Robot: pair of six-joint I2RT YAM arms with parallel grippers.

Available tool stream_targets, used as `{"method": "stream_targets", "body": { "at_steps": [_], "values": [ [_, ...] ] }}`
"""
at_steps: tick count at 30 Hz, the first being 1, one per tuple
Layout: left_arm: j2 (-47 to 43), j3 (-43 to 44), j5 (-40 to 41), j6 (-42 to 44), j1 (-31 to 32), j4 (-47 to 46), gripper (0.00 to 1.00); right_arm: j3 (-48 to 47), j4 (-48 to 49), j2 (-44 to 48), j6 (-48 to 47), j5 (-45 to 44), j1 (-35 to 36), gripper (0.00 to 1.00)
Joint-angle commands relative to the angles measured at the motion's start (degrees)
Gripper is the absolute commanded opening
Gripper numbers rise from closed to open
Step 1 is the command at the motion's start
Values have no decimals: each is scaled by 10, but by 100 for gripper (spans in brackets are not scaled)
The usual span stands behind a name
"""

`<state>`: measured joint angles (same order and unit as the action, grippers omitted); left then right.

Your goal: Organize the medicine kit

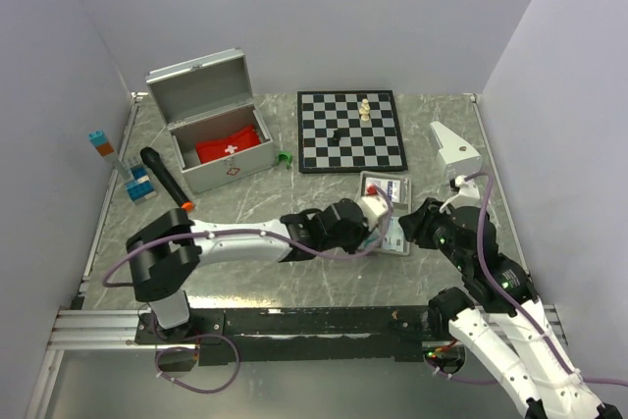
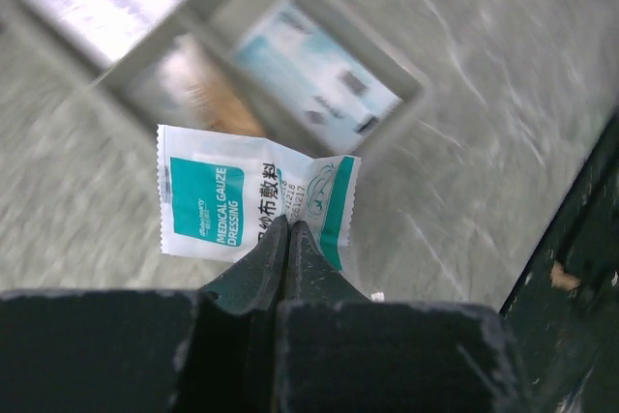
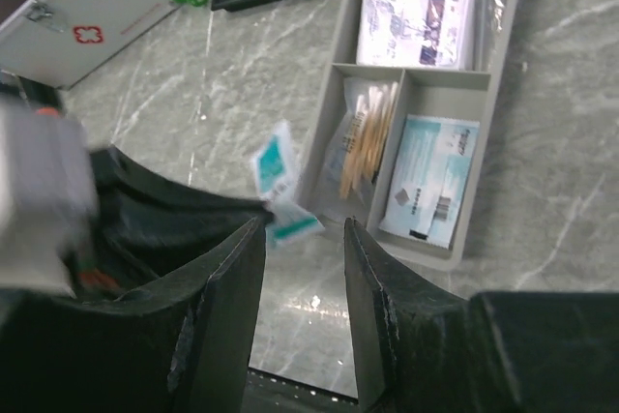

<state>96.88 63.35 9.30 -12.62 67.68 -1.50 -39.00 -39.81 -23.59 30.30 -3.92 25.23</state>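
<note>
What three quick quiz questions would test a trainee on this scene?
1. True or false: the left gripper is shut on a gauze packet.
2. Where is the red pouch? A in the case; B in the tray; C on the chessboard.
3. Fill in: the right gripper is ___, holding nothing.
Key: 1 true; 2 A; 3 open.
</note>
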Motion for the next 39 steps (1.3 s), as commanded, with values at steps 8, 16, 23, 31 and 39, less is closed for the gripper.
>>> {"method": "stream_targets", "body": {
  "at_steps": [8, 16, 23, 31, 39],
  "values": [
    [75, 72, -147, 231, 10, -120, 1, -21, -43, 49, 7, -18, -2, 45],
    [145, 105, -176, 342, 8, -113, 1, -19, -51, 59, 12, -14, -2, 46],
    [189, 108, -184, 378, -1, -141, 1, -2, -42, 66, 27, 8, -2, 46],
    [233, 123, -179, 381, -13, -128, 8, 7, -51, 94, 57, 10, -2, 48],
    [227, 109, -154, 359, -20, -148, 31, 2, -49, 76, 49, -4, -2, 49]
  ]
}}
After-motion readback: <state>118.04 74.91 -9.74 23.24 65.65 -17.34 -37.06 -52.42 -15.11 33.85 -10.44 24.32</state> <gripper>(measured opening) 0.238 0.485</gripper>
